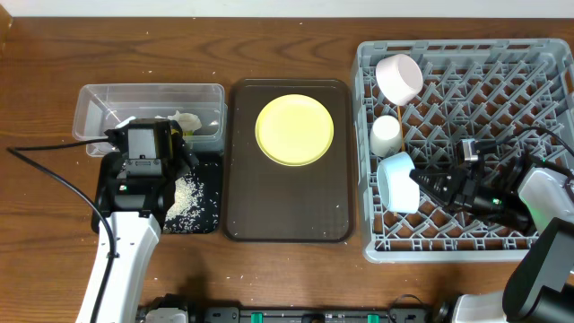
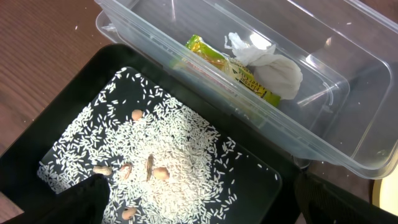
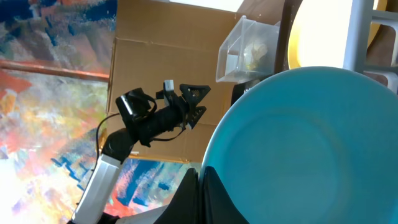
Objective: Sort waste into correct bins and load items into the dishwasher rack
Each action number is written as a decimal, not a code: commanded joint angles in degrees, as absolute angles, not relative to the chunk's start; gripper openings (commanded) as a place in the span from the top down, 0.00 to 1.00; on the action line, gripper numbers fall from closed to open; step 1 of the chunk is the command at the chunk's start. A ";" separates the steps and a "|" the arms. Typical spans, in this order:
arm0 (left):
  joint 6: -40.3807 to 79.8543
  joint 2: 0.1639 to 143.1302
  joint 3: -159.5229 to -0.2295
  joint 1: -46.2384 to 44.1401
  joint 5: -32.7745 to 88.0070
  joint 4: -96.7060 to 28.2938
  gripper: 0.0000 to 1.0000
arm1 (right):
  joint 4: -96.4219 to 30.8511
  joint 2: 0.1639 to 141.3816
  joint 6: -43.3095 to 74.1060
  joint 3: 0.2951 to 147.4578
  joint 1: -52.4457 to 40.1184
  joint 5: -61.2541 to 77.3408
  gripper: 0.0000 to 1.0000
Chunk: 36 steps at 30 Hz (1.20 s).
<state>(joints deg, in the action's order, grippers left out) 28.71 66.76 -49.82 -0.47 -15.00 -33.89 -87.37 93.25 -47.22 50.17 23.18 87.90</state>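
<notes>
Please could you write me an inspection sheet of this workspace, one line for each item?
Surface: wooden table, a few white specks.
Job's things: clear tub holds snack wrapper and tissue; black tray holds rice; yellow plate on brown serving tray; pinkish bowl, white cup and light blue bowl in rack; a chopstick in rack too.
Clutter: brown nut-like bits among the rice.
Grippers: left gripper open above black tray; right gripper appears shut on the light blue bowl.
Cables: black cable beside left arm.
Surroundings: cardboard, painted backdrop.
</notes>
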 commanded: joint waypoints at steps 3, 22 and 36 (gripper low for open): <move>29.23 66.98 -50.70 -0.27 -15.70 -33.89 0.02 | -89.91 92.14 -50.89 53.01 21.58 89.36 0.99; 29.23 66.98 -50.70 -0.27 -15.73 -33.89 0.02 | -80.40 91.00 -34.09 82.37 5.48 87.88 0.99; 29.23 66.98 -50.70 -0.27 -15.70 -33.89 0.02 | -31.29 90.61 20.40 83.09 -4.29 44.18 0.99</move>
